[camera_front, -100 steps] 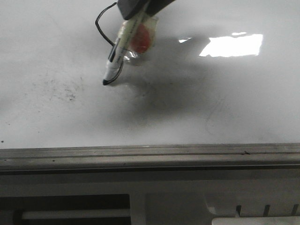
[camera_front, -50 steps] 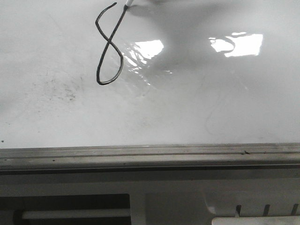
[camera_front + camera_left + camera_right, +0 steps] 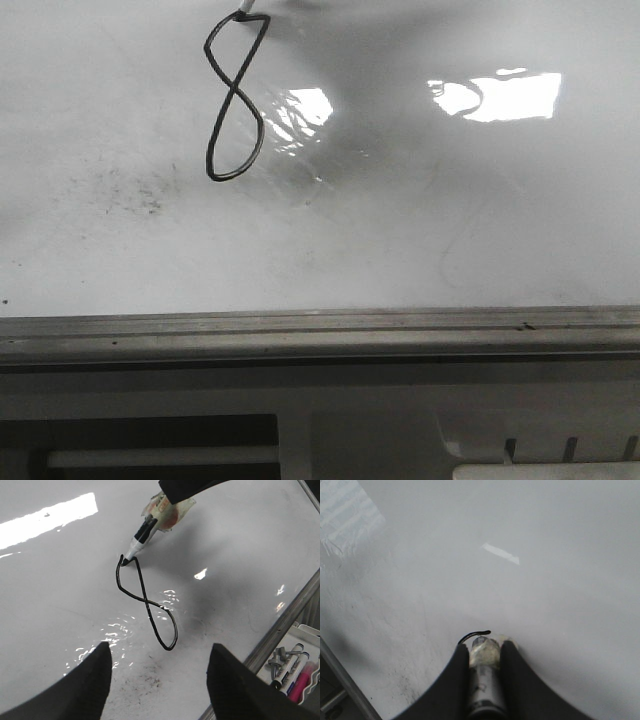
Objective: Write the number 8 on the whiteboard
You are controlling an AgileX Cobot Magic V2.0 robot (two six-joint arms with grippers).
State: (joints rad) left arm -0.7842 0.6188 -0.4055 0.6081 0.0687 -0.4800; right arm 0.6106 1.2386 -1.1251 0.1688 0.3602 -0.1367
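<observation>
A thin black number 8 (image 3: 234, 96) stands tall and narrow on the glossy whiteboard (image 3: 420, 230), and shows again in the left wrist view (image 3: 148, 605). My right gripper (image 3: 484, 647) is shut on a white marker (image 3: 484, 680) wrapped in clear tape. The marker's (image 3: 142, 532) tip rests at the top of the figure, where the upper loop meets. Only that tip (image 3: 252, 14) shows at the front view's top edge. My left gripper (image 3: 159, 680) hovers open and empty above the board near the figure's lower loop.
A grey metal rail (image 3: 320, 325) runs along the board's near edge. Faint grey smudges (image 3: 135, 190) lie left of the figure, and a wrinkled film patch (image 3: 295, 115) lies right of it. A tray with spare markers (image 3: 292, 665) sits beyond the rail.
The marker has gone from the lower loop's bottom up to the top of the figure, drawing the rising stroke and closing the upper loop. The right gripper has left the front view.
</observation>
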